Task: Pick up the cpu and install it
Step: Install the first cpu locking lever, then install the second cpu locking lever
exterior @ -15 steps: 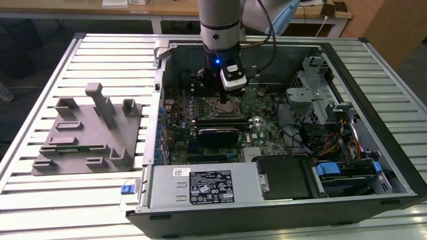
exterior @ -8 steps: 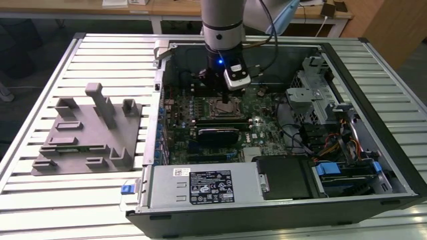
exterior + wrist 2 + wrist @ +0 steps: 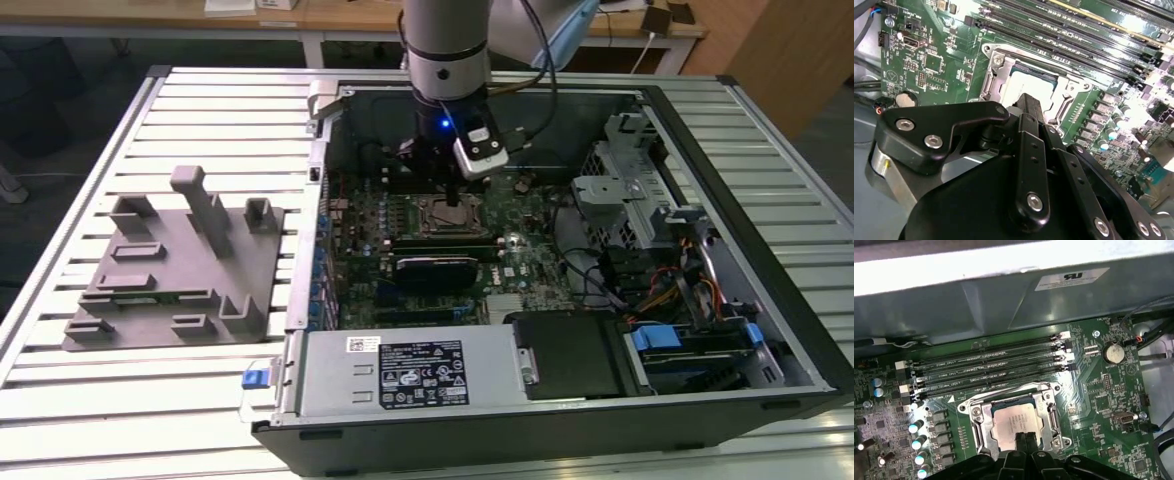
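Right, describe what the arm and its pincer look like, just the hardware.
In the exterior view the arm is a silver-grey cylinder with a black band, a small blue light glowing below it and a white and black module mounted beside it. Dark cables run along it. The pincer in both wrist views is matte black, built of rounded linkage plates joined by silver bolts, tapering to narrow black fingers.

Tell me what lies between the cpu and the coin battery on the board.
In the first wrist view, between the cpu and the coin battery lie the socket's metal frame and green board carrying small components.
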`<state>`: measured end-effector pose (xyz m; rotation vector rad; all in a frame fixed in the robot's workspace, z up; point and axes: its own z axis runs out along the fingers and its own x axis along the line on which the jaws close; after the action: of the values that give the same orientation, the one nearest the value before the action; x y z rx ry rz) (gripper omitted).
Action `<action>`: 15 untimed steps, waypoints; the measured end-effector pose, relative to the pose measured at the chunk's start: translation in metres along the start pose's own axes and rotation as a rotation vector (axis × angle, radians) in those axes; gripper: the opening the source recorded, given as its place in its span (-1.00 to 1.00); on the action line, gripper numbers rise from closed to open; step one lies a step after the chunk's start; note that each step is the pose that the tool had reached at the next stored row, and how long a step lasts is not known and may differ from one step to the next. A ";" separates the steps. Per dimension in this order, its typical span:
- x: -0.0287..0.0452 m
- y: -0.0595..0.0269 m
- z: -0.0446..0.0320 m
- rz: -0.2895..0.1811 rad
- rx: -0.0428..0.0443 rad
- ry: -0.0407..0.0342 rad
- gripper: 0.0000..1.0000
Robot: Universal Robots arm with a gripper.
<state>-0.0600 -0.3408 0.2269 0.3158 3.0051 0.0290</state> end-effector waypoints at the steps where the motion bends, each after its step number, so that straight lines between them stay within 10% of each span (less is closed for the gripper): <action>1: -0.0003 0.0001 -0.0018 0.000 -0.0002 -0.0001 -0.79; 15: -0.0011 0.0003 -0.0105 0.000 -0.0001 -0.0001 -0.79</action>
<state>-0.0601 -0.3408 0.2374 0.3155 3.0050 0.0292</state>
